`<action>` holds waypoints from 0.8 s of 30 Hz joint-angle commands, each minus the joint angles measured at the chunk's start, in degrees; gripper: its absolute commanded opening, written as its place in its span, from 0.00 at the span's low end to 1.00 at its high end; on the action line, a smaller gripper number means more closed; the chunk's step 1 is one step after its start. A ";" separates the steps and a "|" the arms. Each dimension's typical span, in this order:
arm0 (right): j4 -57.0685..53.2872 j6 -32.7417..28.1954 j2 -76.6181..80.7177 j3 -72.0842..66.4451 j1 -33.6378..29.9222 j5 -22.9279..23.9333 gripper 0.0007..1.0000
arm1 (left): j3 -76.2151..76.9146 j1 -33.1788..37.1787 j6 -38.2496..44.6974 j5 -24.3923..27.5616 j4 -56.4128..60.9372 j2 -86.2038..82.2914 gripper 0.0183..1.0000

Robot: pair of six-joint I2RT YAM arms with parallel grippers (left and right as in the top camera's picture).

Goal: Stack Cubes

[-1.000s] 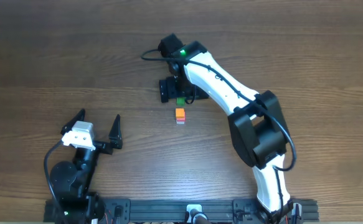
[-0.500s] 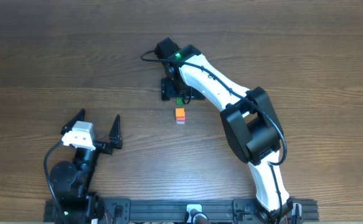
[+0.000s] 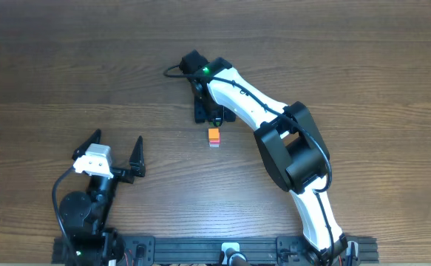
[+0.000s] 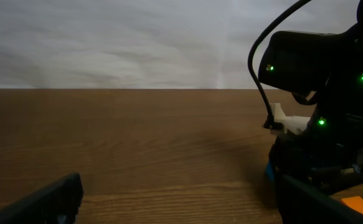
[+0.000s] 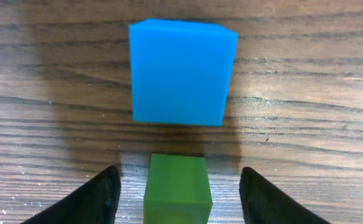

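Brown wooden table [image 3: 52,59] under everything, grain running from left edge to right edge. Rooted at the right part of the near edge and bent leftward to just past the table's middle toward the far edge: the white-and-black right arm [image 3: 289,140], a green light lit near its wrist. Folded low near the near-left corner: the black left arm [image 3: 82,210], well apart from all the cubes. At its tip, the left gripper [image 3: 117,140], fingers spread wide with nothing between them. Pointing down at the wood just beyond the middle, the right gripper [image 5: 179,205], dark fingers [image 5: 100,196] about half open, not pinching anything. On the table there, the blue cube [image 5: 181,71], flat on the wood. Just beside it, the smaller-looking green cube [image 5: 177,177], sitting in the gap between those open fingers and touching neither; cannot tell whether green and blue touch. At the table's middle, slightly nearer the near edge than the right gripper, the orange cube [image 3: 214,134], with a pale grey piece [image 3: 214,143] showing at its near side.
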 commanded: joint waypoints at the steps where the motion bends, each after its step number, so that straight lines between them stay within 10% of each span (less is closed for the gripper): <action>1: 0.02 0.09 0.33 1.20 0.44 0.92 0.53 | -0.31 0.31 0.85 0.31 -0.04 -0.31 1.00; 24: -0.24 0.11 0.31 2.10 0.42 0.92 0.18 | -0.31 0.31 0.85 0.31 -0.04 -0.31 1.00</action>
